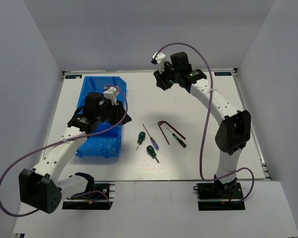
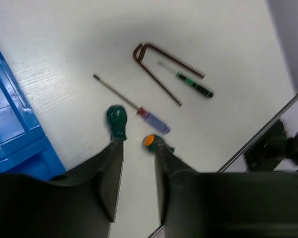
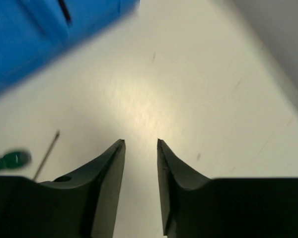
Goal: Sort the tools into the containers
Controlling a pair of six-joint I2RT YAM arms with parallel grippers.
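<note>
While the left jaws and the right jaws stand parted and empty, six tools (image 1: 177, 139) lie mid-frame on the white surface (image 1: 179, 166), just right of the blue bin (image 1: 97, 85): two stubby green screwdrivers (image 1: 140, 137), two thin screwdrivers (image 1: 151, 138), two bent hex keys (image 1: 165, 130).

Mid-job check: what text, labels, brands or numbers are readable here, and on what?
None legible.
Left corner label on the table's far edge: too small to read.
Right corner label: too small to read.
Blue bin: no print visible.
</note>
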